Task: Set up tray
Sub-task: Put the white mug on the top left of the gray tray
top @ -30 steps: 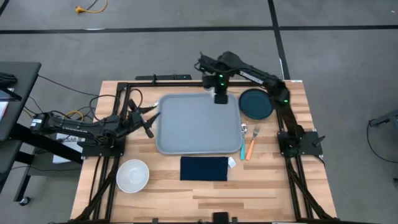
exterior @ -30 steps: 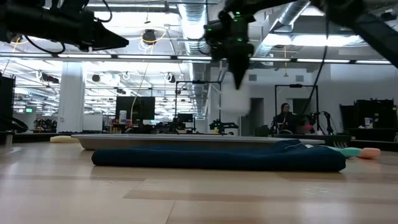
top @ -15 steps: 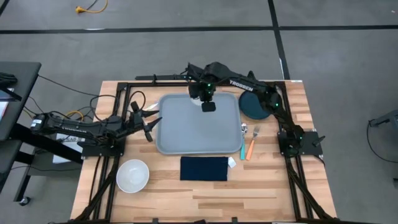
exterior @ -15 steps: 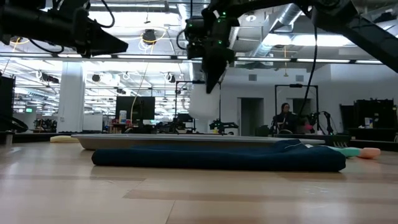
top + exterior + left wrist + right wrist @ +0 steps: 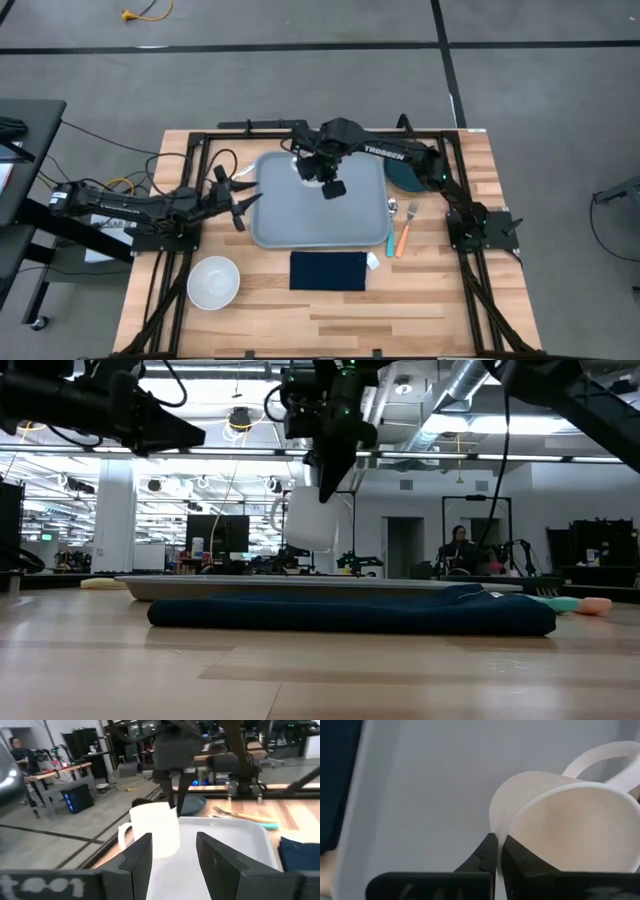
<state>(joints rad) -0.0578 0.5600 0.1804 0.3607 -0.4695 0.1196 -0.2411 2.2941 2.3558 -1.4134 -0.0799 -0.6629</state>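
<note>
Now the right gripper [image 5: 312,172] hangs above the far-left part of the tray [image 5: 290,215], jaws pinched on the rim of a white mug [image 5: 156,829] held clear of it. The tray lies mid-table; the left gripper [image 5: 244,190] waits just beside its left edge, jaws apart.

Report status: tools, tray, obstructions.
Right tool shut on white mug by its rim, held above tray. Left tool open at tray's left edge. Tray bare beneath mug.
</note>
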